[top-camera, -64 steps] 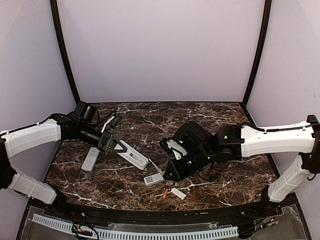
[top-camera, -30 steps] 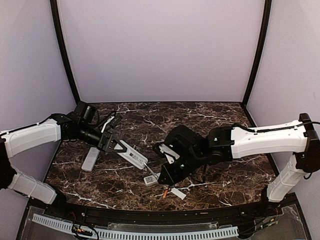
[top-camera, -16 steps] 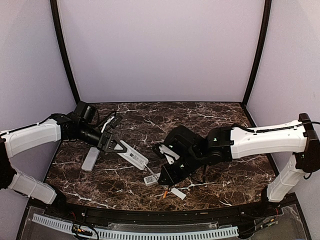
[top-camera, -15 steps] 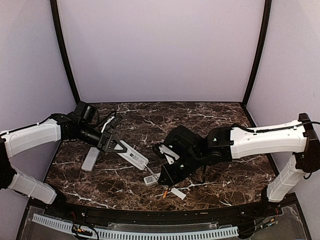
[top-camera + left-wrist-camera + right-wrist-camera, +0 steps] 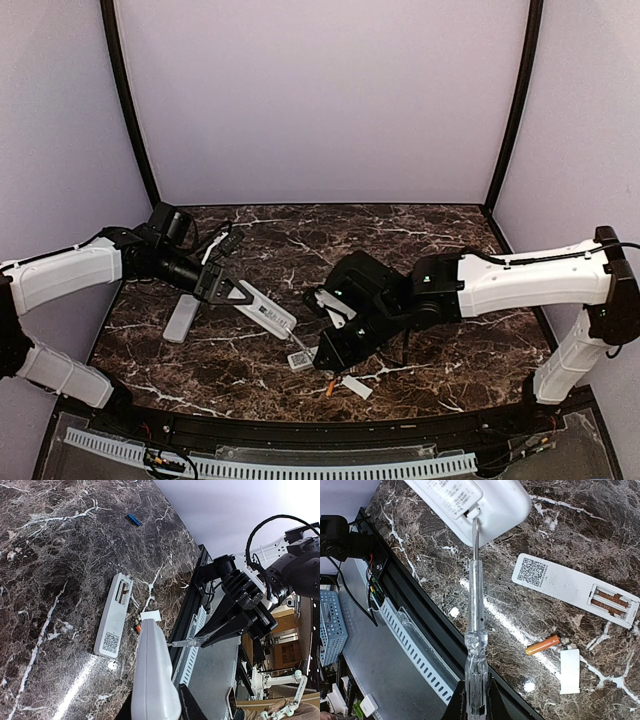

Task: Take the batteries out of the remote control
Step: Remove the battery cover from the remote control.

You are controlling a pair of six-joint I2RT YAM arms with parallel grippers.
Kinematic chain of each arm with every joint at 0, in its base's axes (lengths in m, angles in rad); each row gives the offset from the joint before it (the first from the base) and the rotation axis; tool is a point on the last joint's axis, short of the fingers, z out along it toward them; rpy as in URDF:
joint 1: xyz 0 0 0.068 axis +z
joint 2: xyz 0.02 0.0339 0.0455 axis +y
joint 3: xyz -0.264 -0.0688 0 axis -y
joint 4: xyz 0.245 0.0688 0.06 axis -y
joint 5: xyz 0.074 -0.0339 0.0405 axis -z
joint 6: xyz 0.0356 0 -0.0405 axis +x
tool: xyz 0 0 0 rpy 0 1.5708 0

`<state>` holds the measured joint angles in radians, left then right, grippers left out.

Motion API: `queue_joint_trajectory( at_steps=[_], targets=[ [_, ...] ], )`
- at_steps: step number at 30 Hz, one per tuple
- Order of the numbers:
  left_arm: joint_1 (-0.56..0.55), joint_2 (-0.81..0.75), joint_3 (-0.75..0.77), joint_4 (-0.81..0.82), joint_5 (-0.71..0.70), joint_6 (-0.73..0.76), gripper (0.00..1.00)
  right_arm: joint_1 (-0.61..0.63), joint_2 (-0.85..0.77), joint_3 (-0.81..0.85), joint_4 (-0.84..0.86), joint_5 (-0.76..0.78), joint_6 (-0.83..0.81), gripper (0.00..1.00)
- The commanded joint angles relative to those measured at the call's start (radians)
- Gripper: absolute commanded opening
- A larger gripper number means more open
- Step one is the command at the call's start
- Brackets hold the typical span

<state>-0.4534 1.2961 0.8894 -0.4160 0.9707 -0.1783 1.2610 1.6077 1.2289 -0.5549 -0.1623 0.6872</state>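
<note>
Remote face-down — compartment open, orange battery outside, beside it

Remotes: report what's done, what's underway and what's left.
Done: the first remote lies open on the table, slots apparently empty, with a cover and an orange battery beside it. Underway: the left gripper holds a second remote; the screwdriver in the right gripper has its tip at a notch on that remote's back. Left: open it and take out its batteries.
</note>
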Motion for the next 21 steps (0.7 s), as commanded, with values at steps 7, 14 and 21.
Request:
queue_joint_trajectory(
  at_steps=[7,14,21],
  targets=[
    [0.002,0.002,-0.004,0.014,0.08,0.017,0.0,0.008,0.012,0.02,0.019,0.029,-0.004,0.0],
    [0.002,0.007,-0.004,0.014,0.085,0.017,0.0,0.008,-0.018,-0.014,0.065,0.066,0.004,0.0],
    [0.002,0.016,-0.003,0.014,0.094,0.014,0.0,0.008,-0.073,-0.083,0.159,0.093,0.009,0.0]
  ],
)
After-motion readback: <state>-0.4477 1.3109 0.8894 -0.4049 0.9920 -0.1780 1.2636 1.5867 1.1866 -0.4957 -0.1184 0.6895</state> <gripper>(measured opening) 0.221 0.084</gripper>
